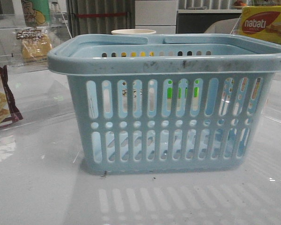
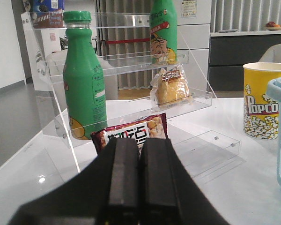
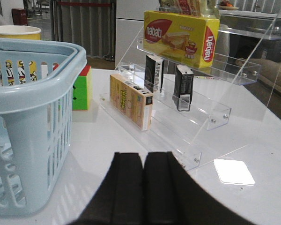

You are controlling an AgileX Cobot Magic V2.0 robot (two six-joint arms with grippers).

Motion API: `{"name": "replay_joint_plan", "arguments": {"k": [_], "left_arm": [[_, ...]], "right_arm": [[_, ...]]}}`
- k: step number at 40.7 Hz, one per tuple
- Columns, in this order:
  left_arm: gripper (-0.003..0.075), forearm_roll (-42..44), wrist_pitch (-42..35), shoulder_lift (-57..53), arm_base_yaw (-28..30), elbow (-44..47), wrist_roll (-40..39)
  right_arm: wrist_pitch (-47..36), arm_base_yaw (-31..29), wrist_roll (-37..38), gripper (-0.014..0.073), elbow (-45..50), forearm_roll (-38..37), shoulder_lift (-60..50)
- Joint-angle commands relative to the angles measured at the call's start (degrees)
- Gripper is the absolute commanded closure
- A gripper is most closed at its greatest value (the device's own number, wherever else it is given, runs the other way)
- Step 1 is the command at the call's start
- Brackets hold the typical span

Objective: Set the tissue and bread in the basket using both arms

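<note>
Front view: basket mid-desk, no arms visible. Left wrist: fingers closed, empty; bread on the shelf beyond them, behind a cracker packet that could snag. Right wrist: fingers closed; tissue ahead, upright, likely to tip.

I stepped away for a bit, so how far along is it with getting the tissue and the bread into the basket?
Nothing looks done yet. The clear packet of golden-brown bread sits on the acrylic shelf, and a small dark tissue pack stands on the other stepped rack. The large light-blue slotted basket shows neither item through its slots. Nothing is in hand: the left gripper and right gripper are both shut and hold nothing. Both pickups remain.
</note>
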Motion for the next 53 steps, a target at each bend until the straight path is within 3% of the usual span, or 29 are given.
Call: {"name": "replay_joint_plan", "arguments": {"k": [1, 20, 28, 40, 44, 53], "left_arm": [[0.0629, -0.5, -4.8, -1.1, -0.2, 0.0, -0.7], [0.0629, -0.5, -5.0, -1.1, -0.2, 0.0, -0.7], [0.0629, -0.8, -10.5, -1.1, -0.2, 0.0, -0.7], [0.0629, -3.1, -11.2, -0.9, -2.5, -1.7, -1.3], [0.0629, -3.1, -7.9, -0.9, -4.3, -5.5, -1.3], [0.0629, -2.8, 9.2, 4.4, -6.0, -22.7, -1.3]], "right_arm": [[-5.3, 0.0, -0.4, 0.0536, 0.0, -0.5, -1.0], [-5.3, 0.0, -0.4, 0.0536, 0.0, -0.5, -1.0], [-6.1, 0.0, -0.4, 0.0536, 0.0, -0.5, -1.0], [-6.6, 0.0, -0.3, 0.0536, -4.3, -0.5, -1.0], [-4.3, 0.0, -0.3, 0.0536, -9.1, -0.5, -1.0], [5.8, 0.0, -0.3, 0.0536, -23.9, -0.5, 1.7]]}}
